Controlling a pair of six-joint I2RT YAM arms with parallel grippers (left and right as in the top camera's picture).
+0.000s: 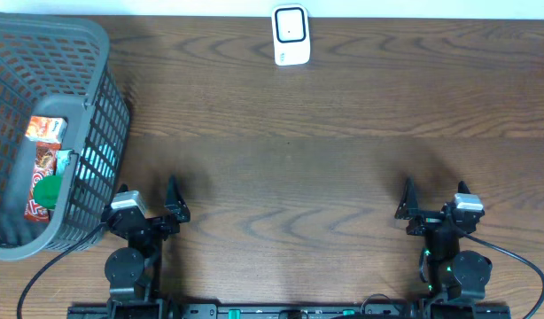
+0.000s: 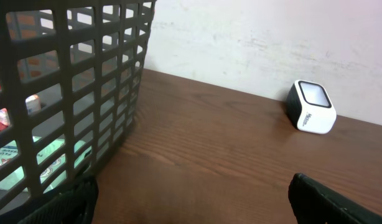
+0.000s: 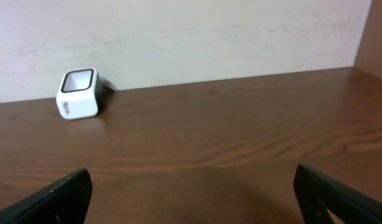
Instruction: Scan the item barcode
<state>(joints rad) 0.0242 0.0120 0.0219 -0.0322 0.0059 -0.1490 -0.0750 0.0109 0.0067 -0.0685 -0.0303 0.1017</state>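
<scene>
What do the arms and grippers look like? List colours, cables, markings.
The left arm and right arm are black with round joints and black cables; green lights on the right. The left gripper and right gripper have black pointed fingers and a silver-grey block on top.

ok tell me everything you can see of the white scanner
The scanner is a small white box with rounded corners, plastic by the look, with a dark-framed pale window on its upward-tilted face. Lettering on its side is too small to read. It stands on the brown wooden table, at the far edge near the wall, with nothing else touching it.
</scene>
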